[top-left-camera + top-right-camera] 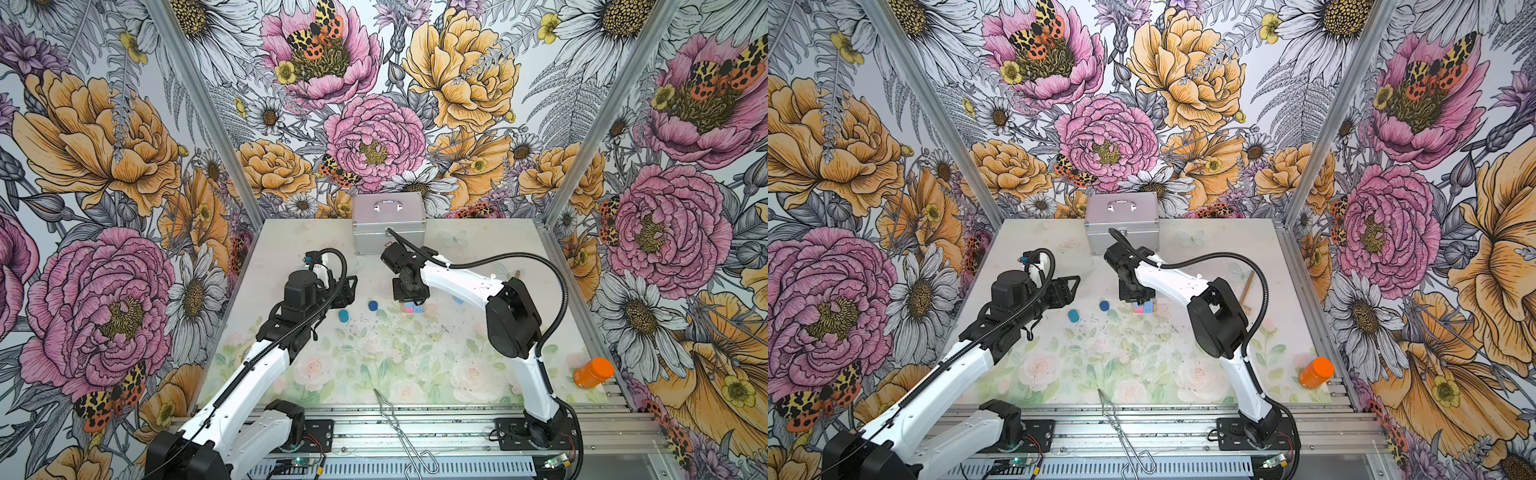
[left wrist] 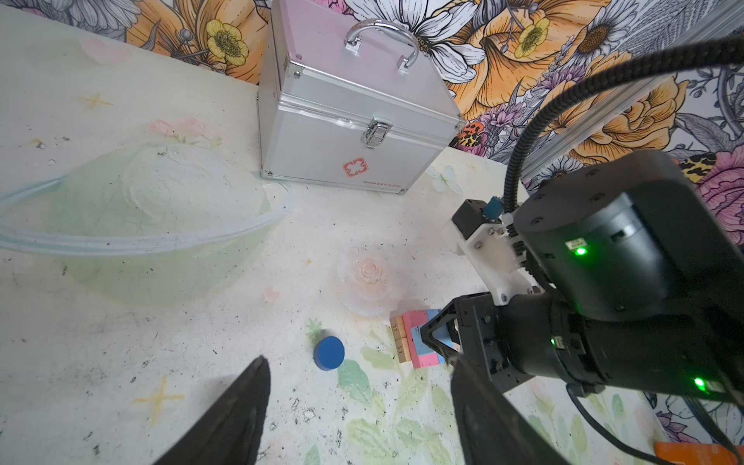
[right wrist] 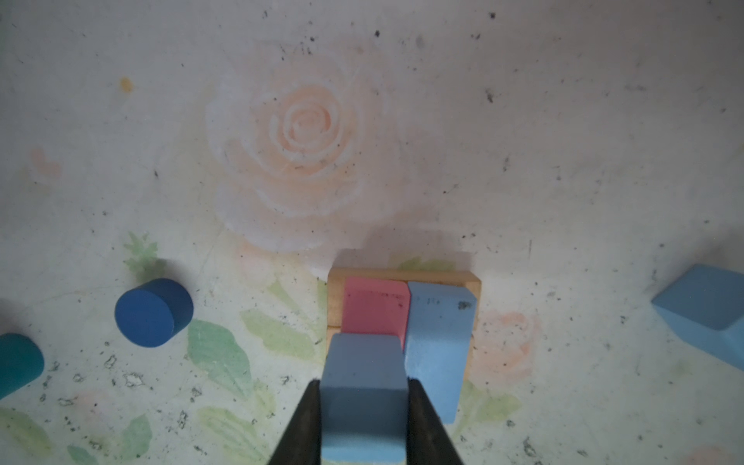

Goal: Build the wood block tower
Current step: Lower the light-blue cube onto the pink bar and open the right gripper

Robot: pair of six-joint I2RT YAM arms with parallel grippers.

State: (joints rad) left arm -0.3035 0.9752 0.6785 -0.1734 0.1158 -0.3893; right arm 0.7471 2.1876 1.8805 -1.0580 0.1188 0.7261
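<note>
While floral walls (image 1: 374, 124) ring the perhaps dusty table (image 1: 374, 365), the right pincer (image 3: 363, 382) clamps a light blue cube (image 3: 362, 362), left pincer (image 2: 358, 360) gaping.

Both top views are bright and evenly lit, the walls (image 1: 104, 166) stretched toward the edges. The right wrist view is dim; a soft shadow lies on the bench (image 3: 523, 161) against the tower (image 3: 374, 310). The left hand (image 2: 358, 364) shows dark, blurred fingers (image 2: 237, 422) close to the lens
</note>
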